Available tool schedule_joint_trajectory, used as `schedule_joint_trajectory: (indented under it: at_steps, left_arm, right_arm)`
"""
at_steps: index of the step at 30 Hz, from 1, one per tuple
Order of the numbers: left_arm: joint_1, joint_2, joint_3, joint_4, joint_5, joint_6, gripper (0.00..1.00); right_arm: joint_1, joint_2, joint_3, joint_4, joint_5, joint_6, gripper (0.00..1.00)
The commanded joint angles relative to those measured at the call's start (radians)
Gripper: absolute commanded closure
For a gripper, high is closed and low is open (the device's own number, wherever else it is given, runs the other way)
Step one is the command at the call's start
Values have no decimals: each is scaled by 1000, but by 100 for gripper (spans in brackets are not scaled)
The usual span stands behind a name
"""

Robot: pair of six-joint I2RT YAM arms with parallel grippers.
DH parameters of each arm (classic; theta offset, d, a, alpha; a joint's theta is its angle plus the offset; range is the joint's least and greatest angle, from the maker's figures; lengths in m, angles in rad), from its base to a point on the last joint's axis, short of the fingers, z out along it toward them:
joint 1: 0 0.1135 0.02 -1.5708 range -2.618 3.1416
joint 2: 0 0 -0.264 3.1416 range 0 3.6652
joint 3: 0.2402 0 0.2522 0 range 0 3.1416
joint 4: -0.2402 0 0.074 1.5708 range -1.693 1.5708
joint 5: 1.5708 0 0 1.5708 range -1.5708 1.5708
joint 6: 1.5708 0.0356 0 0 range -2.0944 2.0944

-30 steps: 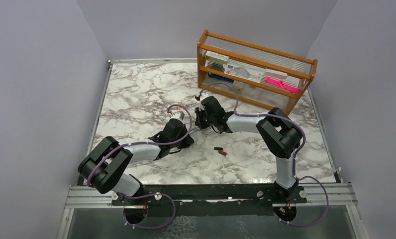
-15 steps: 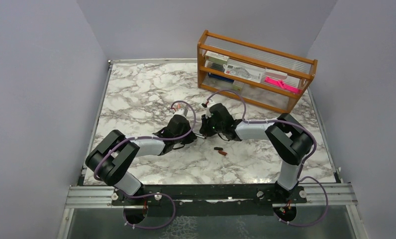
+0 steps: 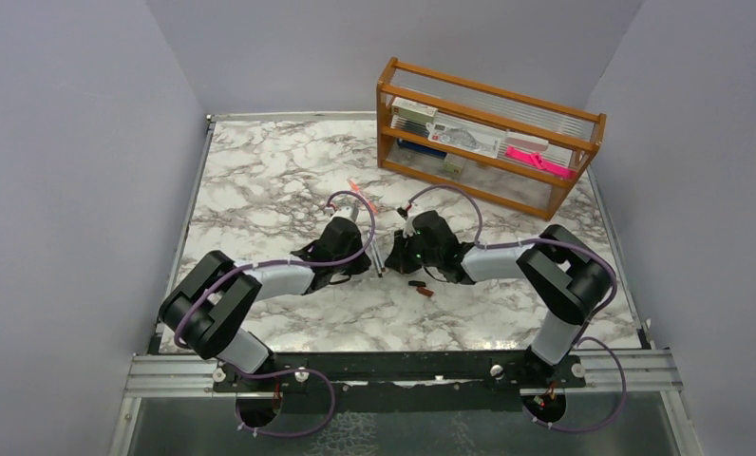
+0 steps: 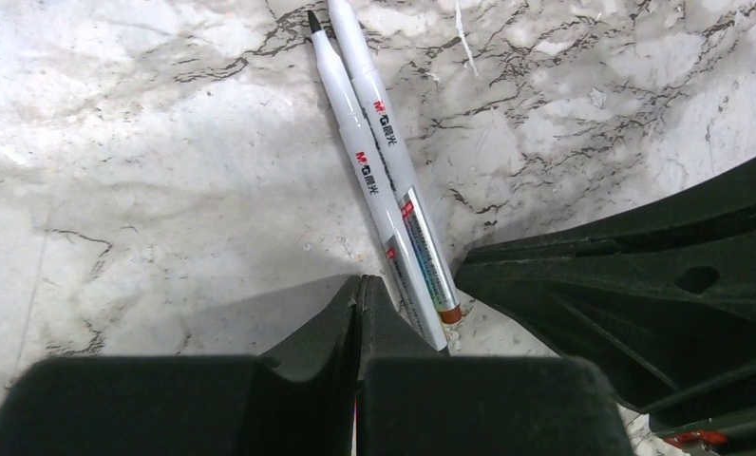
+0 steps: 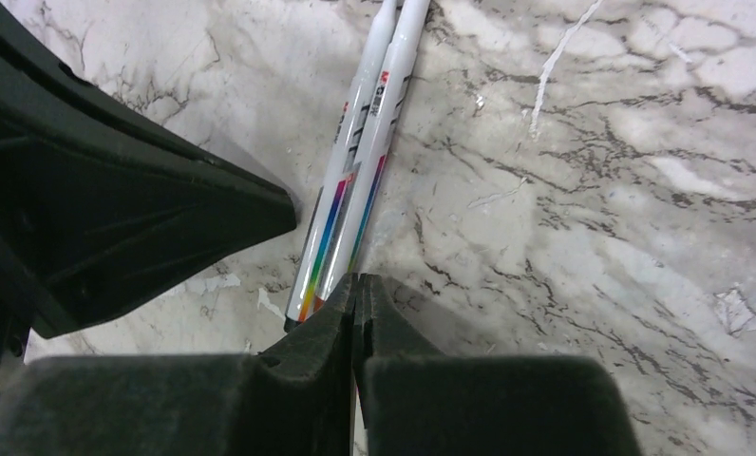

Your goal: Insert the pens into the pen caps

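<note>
left jaws are pressing together on nothing, tips sitting just beside one end of two white pens (image 4: 379, 180) lying side by side on the worktop (image 4: 146, 171). right jaws are crowding in from the other side, also pressed together and empty. two caps (image 3: 419, 286) are lying near the right arm, and the orange pen (image 3: 353, 184) is resting farther back.

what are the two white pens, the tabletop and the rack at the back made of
The two pens: likely plastic, smooth glossy white barrels with printed labels. The tabletop: marble-look, grey veining, faint sheen; could be printed laminate. The rack: apparently varnished wood frame with clear ribbed panels, probably plastic.
</note>
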Motion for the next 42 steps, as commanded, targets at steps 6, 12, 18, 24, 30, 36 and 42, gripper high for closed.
schedule_joint_trajectory:
  at_steps: [6, 12, 18, 24, 30, 36, 42]
  left_arm:
    - [5, -58, -23, -97, -35, 31, 100]
    - [5, -144, -30, -88, -18, 0, 100]
    - [5, -266, -57, -120, -79, -10, 94]
    - [5, -309, -91, -150, -102, -9, 61]
    - [5, -313, -129, -127, -74, -18, 56]
    - [5, -320, -137, -130, -73, 3, 52]
    - [6, -343, -137, -146, -74, 10, 52]
  right_arm:
    - [19, -52, -57, -61, 14, 40, 99]
    - [18, -158, 2, -133, 177, 6, 97]
    - [-123, 26, 377, -317, 258, -101, 82]
    - [-219, 166, 548, -249, 284, -234, 66]
    - [-262, 334, 706, -245, 281, -362, 52]
    - [-270, 369, 708, -174, 130, -402, 44]
    - [-269, 411, 697, -179, 105, -373, 49]
